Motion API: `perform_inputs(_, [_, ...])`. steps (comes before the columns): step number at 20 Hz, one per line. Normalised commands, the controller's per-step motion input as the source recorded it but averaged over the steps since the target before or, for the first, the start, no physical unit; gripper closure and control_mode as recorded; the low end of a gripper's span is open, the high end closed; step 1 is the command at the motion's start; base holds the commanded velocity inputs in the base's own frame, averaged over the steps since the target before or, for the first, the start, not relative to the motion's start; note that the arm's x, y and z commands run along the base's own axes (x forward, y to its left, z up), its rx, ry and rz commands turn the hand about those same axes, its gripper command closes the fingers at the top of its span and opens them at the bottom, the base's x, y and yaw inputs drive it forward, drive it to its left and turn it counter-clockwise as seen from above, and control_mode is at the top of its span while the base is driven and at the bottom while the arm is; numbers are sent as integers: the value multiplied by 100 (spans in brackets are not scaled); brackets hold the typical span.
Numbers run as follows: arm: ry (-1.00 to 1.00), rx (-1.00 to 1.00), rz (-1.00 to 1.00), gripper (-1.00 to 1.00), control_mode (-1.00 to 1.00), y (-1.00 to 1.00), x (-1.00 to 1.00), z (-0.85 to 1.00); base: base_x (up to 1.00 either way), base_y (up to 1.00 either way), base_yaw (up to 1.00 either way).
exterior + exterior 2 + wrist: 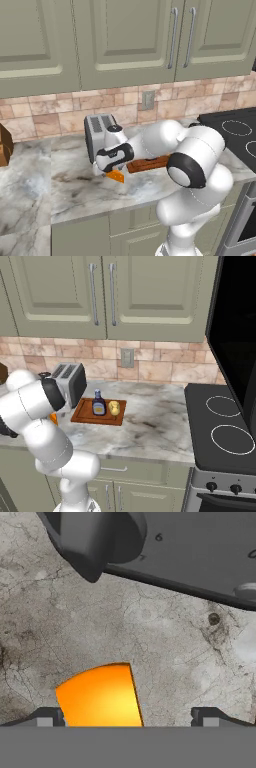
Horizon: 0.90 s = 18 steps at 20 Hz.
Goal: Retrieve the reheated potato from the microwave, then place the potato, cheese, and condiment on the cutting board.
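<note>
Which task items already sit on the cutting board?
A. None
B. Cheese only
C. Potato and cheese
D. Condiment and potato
D: the condiment and potato stand on the cutting board, while the cheese lies on the counter between the open hand's fingertips.

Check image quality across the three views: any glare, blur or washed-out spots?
Left base view: soft overall, white arm blown out above the orange cheese wedge. Right base view: black microwave door crushed to flat black, no detail. Hand view: wedge glows saturated, silver toaster base close and soft.
</note>
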Motion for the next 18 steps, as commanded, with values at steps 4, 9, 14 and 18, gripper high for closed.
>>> perform_inputs(4, [0, 0, 0, -100, -100, 10, -19, -11, 0, 0, 0])
perform_inputs(9, [-3, 0, -1, -100, -100, 7, -11, -4, 0, 0, 0])
perform_inputs(14, [-1, 0, -1, 100, -100, 0, -1, -6, 0, 0, 0])
perform_inputs(18, [0, 0, 0, 100, -100, -2, 0, -9, 0, 0, 0])
